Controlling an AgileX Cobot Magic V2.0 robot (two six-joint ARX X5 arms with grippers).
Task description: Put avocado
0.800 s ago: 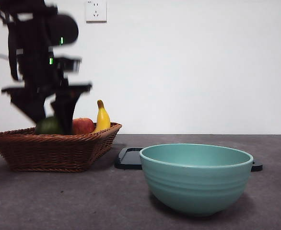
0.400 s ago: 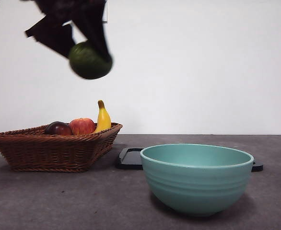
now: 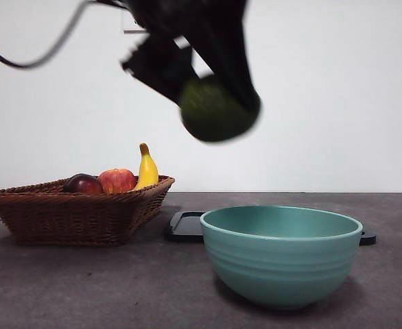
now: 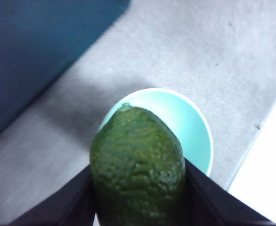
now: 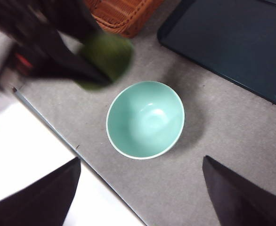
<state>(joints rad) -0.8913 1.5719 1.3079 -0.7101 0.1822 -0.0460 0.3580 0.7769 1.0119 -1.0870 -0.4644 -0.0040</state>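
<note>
The dark-green avocado (image 3: 216,110) hangs high in the air, with my left gripper (image 3: 211,89) shut on it from above. In the left wrist view the avocado (image 4: 137,167) fills the space between the two black jaws, with the teal bowl (image 4: 194,127) below it. The bowl (image 3: 280,252) stands on the table at the front, empty, below and a little right of the fruit. My right gripper (image 5: 140,197) is open high above the table and looks down on the bowl (image 5: 145,119) and the carried avocado (image 5: 105,59).
A wicker basket (image 3: 71,212) at the left holds a dark red-purple fruit (image 3: 84,184), a red apple (image 3: 118,180) and a banana (image 3: 146,168). A flat black tray (image 3: 186,227) lies behind the bowl. A wall socket sits behind the arm.
My left gripper lifted the avocado out of the basket and carried it up and right, towards the bowl. The dark red-purple fruit in the basket now shows.
</note>
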